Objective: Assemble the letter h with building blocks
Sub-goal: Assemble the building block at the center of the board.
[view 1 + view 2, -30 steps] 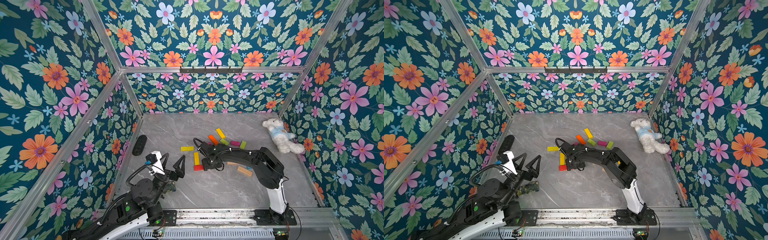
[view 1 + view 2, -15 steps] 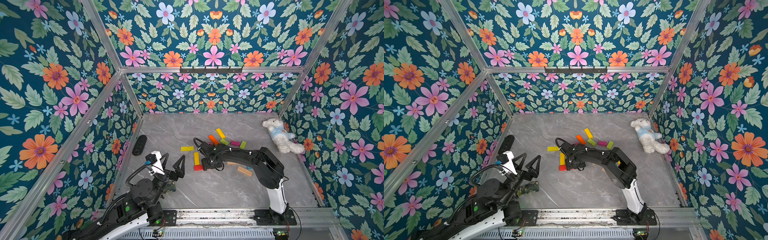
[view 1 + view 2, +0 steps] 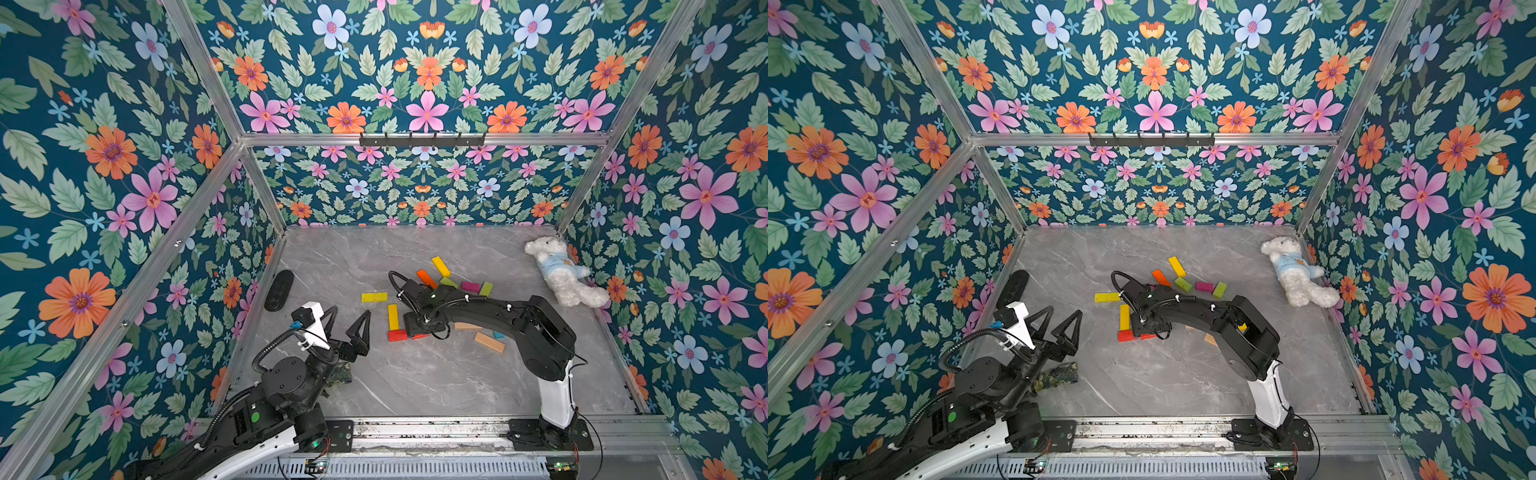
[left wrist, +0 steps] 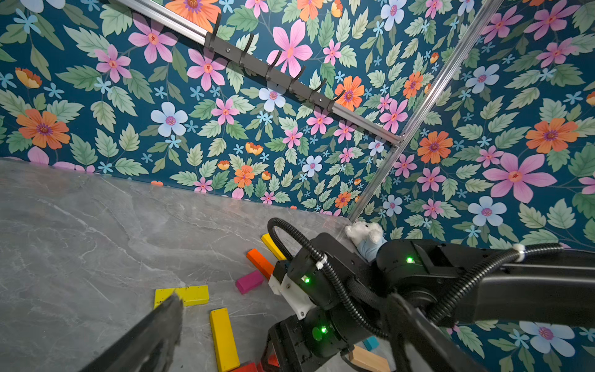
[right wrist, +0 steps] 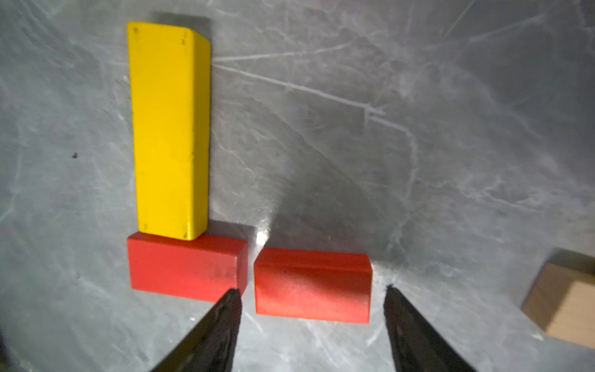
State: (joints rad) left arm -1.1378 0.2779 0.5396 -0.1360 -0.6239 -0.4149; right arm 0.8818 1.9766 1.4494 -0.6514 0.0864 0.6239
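In the right wrist view a long yellow block butts end-on against a short red block. A second red block lies in line with it across a narrow gap. My right gripper is open just above the table, its fingertips either side of this second red block without clamping it. In both top views the right wrist hides most of that spot. Other building blocks lie beyond: yellow, orange, magenta, plain wood. My left gripper is raised, open and empty.
A white plush bear lies against the right wall at the back. A black oval object rests by the left wall. A dark patterned scrap lies under the left arm. Flowered walls close in the grey table.
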